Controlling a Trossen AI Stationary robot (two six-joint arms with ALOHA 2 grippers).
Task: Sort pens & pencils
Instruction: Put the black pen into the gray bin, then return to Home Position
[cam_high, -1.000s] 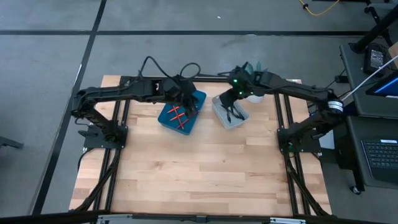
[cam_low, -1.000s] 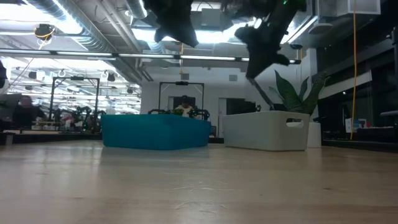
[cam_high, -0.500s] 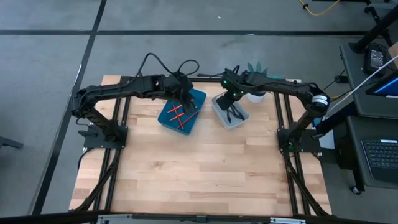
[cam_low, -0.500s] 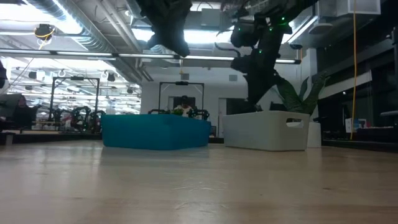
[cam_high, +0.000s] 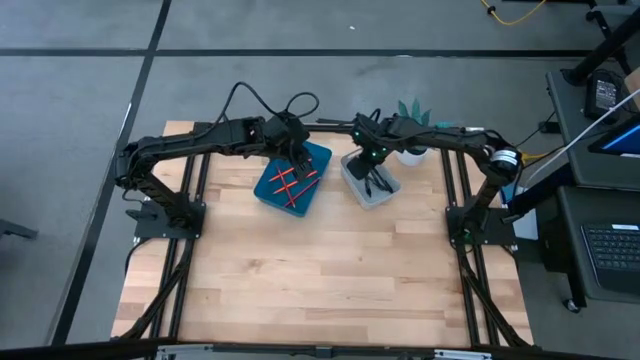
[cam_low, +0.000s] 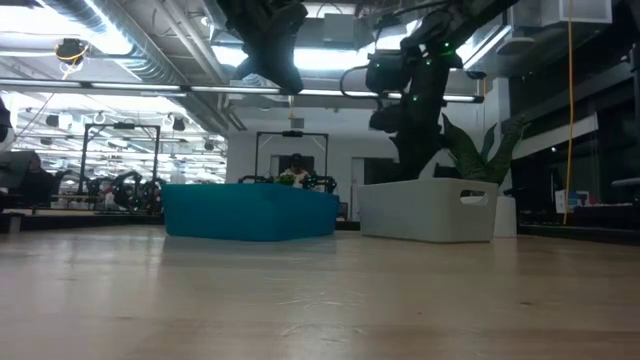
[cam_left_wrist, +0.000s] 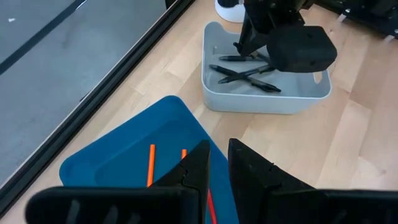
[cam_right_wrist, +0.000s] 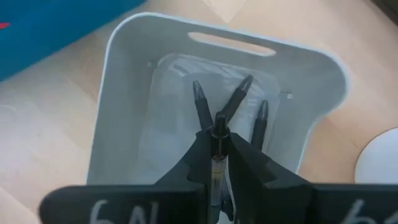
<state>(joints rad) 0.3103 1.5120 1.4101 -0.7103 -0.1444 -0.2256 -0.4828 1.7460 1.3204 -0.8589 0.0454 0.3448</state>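
Observation:
Several red-orange pencils (cam_high: 287, 183) lie crossed on the floor of the blue bin (cam_high: 312, 160). Black pens (cam_high: 378, 183) lie in the white bin (cam_high: 350, 175); three show in the right wrist view (cam_right_wrist: 200, 102). My right gripper (cam_high: 368, 162) is low over the white bin, shut on one more black pen (cam_right_wrist: 216, 163). My left gripper (cam_high: 298, 153) hovers above the blue bin's far side, its fingers (cam_left_wrist: 199, 163) almost together and empty. In the low view the right gripper (cam_low: 410, 140) reaches down behind the white bin's rim (cam_low: 430, 185). My right gripper pinches the black pen's barrel (cam_right_wrist: 215, 167) between its two fingers. The pen lies along the fingers, and its tip (cam_right_wrist: 219, 121) sticks out past them toward the bin floor. The fingers come from above, slanting down. The pen is clear of the pens below.
A small plant in a white pot (cam_high: 408, 150) stands just behind the white bin, close to my right arm. The two bins sit side by side at the table's far middle. Bare wood (cam_high: 320, 270) covers the near half.
My right gripper has gone almost straight down into the white bin, keeping the pen. My left gripper has stayed at about the same height over the blue bin.

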